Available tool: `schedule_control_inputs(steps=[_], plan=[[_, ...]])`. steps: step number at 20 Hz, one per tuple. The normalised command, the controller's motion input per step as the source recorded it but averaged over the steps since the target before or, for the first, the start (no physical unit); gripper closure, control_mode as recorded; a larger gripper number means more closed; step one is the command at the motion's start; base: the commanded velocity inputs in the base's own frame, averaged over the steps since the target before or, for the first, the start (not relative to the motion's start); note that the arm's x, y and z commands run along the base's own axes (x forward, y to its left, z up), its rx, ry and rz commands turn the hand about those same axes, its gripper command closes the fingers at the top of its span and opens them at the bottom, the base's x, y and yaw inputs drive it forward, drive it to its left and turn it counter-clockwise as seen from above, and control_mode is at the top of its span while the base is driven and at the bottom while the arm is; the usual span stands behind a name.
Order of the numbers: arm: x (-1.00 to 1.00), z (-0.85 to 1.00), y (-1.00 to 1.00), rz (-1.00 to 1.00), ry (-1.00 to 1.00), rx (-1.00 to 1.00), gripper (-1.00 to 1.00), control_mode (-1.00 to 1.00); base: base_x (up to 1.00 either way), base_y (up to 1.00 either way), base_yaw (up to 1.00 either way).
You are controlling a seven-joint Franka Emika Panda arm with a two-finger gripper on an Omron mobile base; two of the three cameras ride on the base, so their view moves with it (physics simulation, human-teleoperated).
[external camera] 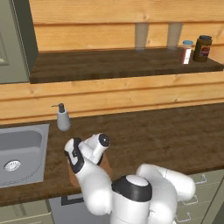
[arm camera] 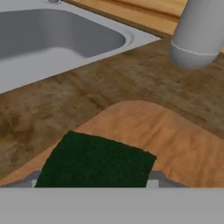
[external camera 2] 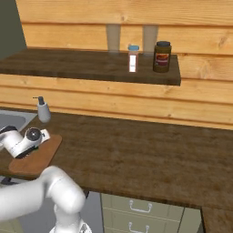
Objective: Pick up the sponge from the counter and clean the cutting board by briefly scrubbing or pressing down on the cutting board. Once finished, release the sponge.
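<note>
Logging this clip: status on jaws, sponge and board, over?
Gripper low over board, jaws flanking the dark green sponge. Sponge flat on the light reddish-brown wooden cutting board. Grey soap dispenser stands beyond, clear.

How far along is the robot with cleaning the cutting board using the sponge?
Done: the sponge is off the counter and lying on the cutting board. In hand: the gripper sits right over it, fingertips on either side; grip unclear. Left: finish releasing the sponge and lift away.
</note>
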Motion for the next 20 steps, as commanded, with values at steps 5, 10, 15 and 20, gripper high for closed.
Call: schedule_control_inputs(steps=[5,10,15,20], plan=[[0.69,-0.30,0.00,0.00,-0.09,0.00,1.00,-1.00,0.00,0.00,0.00],[0.66,-0.20,-0.18,-0.01,-0.14,0.00,1.00,-1.00,0.00,0.00,0.00],[0.47,-0.04,-0.54,-0.04,-0.08,0.00,1.00,-1.00,0.00,0.00,0.00],[0.28,0.04,-0.81,-0.09,0.04,0.06,1.00,-1.00,0.00,0.00,0.00]])
